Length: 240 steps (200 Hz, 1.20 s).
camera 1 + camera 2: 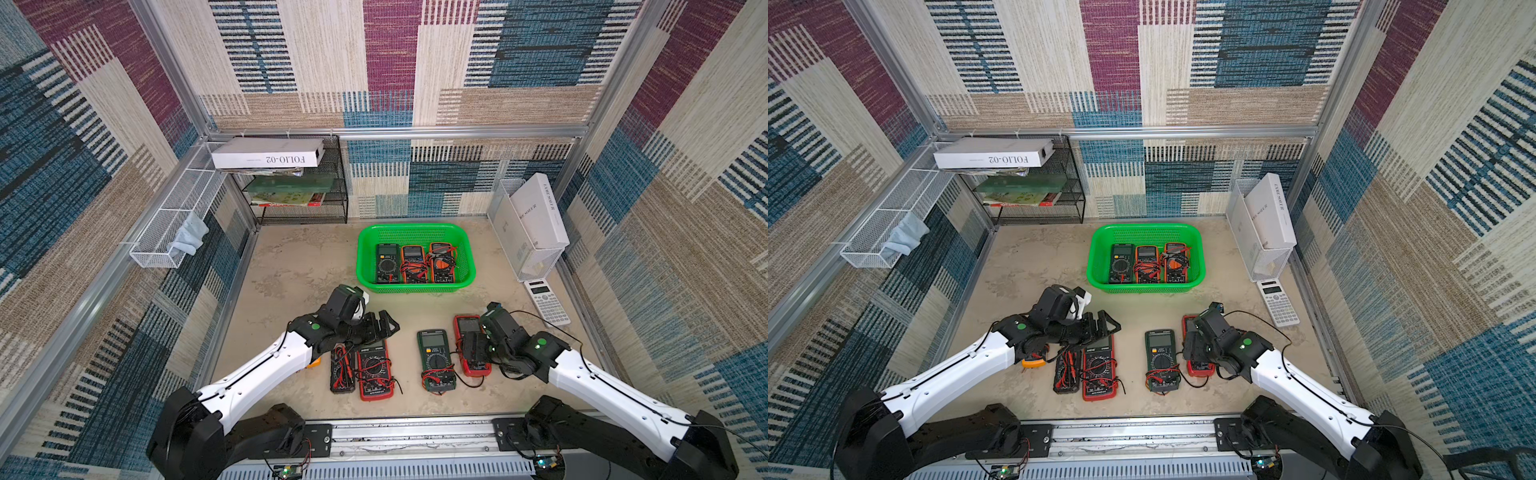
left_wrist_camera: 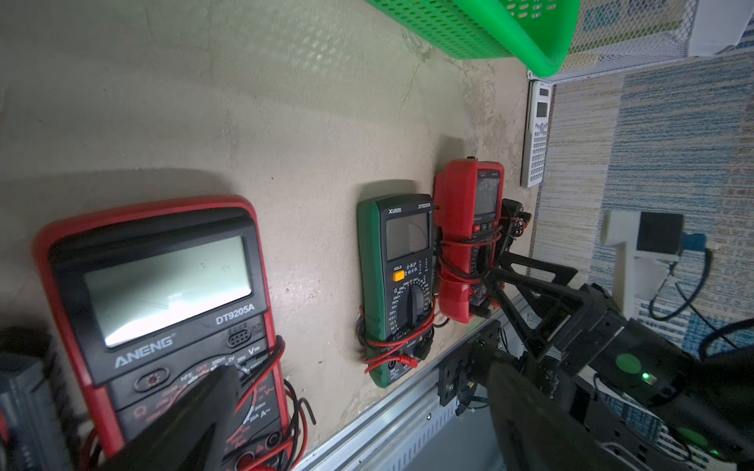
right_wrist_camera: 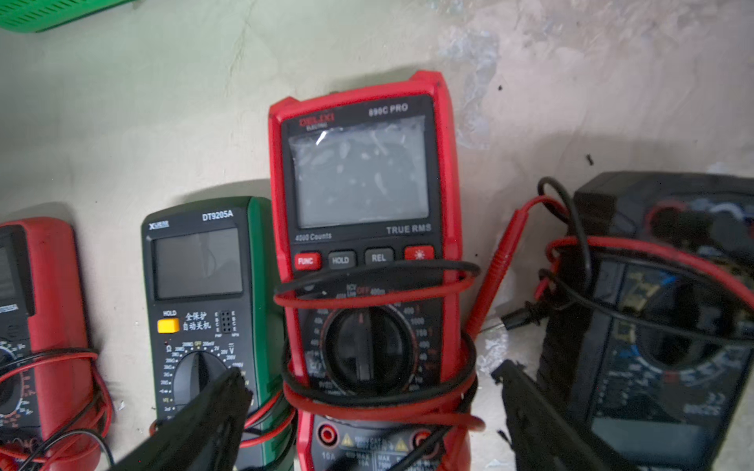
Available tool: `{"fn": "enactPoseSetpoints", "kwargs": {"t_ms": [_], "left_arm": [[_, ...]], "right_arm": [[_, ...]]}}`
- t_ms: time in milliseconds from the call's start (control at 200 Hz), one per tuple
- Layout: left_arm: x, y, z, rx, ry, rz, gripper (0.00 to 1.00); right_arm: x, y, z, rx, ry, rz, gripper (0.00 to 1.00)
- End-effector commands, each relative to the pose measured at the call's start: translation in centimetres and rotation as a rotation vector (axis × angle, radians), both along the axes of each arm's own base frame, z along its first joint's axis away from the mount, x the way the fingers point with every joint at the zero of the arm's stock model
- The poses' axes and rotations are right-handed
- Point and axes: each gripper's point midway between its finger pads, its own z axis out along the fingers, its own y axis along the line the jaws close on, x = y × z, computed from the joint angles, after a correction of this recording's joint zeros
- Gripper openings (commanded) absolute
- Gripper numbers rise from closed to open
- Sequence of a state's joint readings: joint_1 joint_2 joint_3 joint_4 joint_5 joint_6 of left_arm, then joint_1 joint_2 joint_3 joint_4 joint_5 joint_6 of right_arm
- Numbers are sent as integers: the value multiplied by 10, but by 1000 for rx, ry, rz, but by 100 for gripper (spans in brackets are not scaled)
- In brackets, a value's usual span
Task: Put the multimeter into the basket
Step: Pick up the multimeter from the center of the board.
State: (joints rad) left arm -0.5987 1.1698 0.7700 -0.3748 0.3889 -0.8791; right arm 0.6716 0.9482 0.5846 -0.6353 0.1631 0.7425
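Note:
The green basket (image 1: 415, 227) (image 1: 1146, 227) stands at the back of the table with three multimeters (image 1: 413, 264) lying in it. My right gripper (image 1: 478, 345) (image 3: 371, 377) is open and low over a red multimeter (image 3: 363, 175) (image 1: 465, 324). Its fingers straddle the lower end of that meter, which is wound with leads, without closing on it. A green multimeter (image 1: 434, 359) (image 3: 200, 265) lies just beside it. My left gripper (image 1: 384, 328) (image 2: 359, 391) is open and empty above the top end of a red ANENG multimeter (image 1: 376, 370) (image 2: 163, 285). A black multimeter (image 1: 341, 370) lies beside that one.
Another black multimeter (image 3: 661, 326) lies close beside the red one, under my right arm. A white calculator (image 1: 546, 301) is at the right. A black mesh rack (image 1: 299, 183), a white wire tray (image 1: 174, 208) and a white file holder (image 1: 528, 224) line the back and sides.

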Motion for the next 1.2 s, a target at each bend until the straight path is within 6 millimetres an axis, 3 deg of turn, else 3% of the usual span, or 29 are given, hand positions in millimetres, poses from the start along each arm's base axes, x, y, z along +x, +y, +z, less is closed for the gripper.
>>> {"fn": "enactPoseSetpoints", "kwargs": {"t_ms": [0,441,847,1197], "left_arm": [[4,-4,5,-22,-20,-5,100],[4,-4,0,-22,-16,-2,100],[3,-3,-1,-26,-19,8,100],[2,3,5,-20,-45,24,100]], "right_arm": [[3,1,-3,-9,1,9,100],[15,11,-15,-36,37,47,100],[11,9,-35,-68,96,49,100],[10,11,-36,-58,107,51,82]]}}
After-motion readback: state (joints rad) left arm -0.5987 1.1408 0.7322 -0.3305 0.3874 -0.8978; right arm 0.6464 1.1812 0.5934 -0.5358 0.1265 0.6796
